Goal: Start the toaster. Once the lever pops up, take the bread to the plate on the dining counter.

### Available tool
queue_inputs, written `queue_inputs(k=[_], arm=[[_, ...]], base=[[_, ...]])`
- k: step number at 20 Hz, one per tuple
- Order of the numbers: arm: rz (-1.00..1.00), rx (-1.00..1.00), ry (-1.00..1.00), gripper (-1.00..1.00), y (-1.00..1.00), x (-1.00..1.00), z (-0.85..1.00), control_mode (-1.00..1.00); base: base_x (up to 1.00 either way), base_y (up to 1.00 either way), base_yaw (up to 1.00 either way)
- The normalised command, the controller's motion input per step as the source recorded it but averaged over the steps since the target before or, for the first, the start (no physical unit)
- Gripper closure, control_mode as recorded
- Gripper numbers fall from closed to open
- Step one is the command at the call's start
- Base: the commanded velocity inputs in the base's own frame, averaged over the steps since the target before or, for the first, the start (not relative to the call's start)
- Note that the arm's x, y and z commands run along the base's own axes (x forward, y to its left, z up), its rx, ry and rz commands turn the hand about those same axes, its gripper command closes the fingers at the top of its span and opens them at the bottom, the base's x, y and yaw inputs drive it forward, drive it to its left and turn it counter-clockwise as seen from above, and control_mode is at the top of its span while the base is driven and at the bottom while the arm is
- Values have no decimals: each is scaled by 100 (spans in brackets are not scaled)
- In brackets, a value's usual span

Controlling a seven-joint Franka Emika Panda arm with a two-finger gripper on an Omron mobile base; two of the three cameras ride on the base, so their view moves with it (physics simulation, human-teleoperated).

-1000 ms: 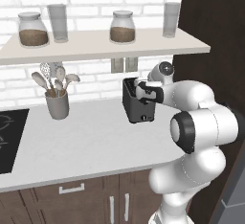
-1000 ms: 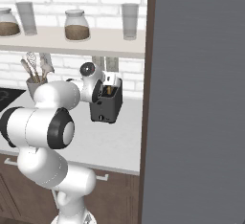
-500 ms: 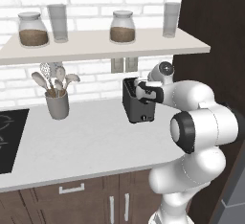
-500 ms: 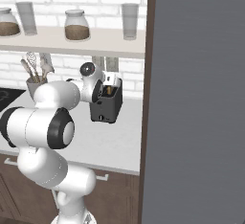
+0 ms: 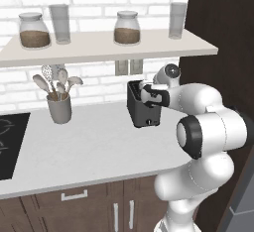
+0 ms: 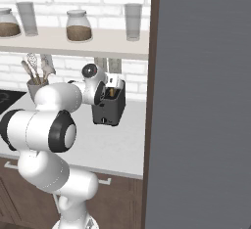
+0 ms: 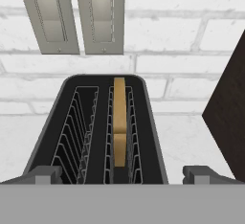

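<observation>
Your toaster point(image 5: 144, 108) is a small dark boxy unit with two wire-lined slots on top and a little round knob low on its front; it stands on the white tabletop point(image 5: 94, 151) near the back edge, toward the right end, just below two wall switch plates point(image 7: 72, 15). In the hand view you look straight down into it: the bread point(image 7: 119, 122) sits upright in the right-hand slot, a thin tan edge with a browner crust, and the left slot holds nothing. Your arm reaches forward from the base with its elbow bent and the wrist folded over, so the hand points down over the toaster's top. The tool point(image 7: 122, 174) hangs directly above the toaster with its fingers spread as wide as they go, one tip on each side of the toaster's body, gripping nothing and not touching the bread. Further left along the back edge you have a grey cup of utensils point(image 5: 58, 99), and jars point(image 5: 126, 28) and glasses stand on the shelf above. Compared with a second ago nothing has changed: arm, tool, toaster and bread sit exactly where they were.
</observation>
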Motion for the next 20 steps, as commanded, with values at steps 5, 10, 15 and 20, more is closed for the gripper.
queue_inputs(k=[5,10,15,20], arm=[[0,0,0,-100,0,0,0,-100],[0,0,0,-100,0,0,0,-100],[0,0,0,-100,0,2,0,-100],[0,0,0,-100,0,8,0,-100]], base=[[0,0,0],[0,0,0],[0,0,0],[0,0,0]])
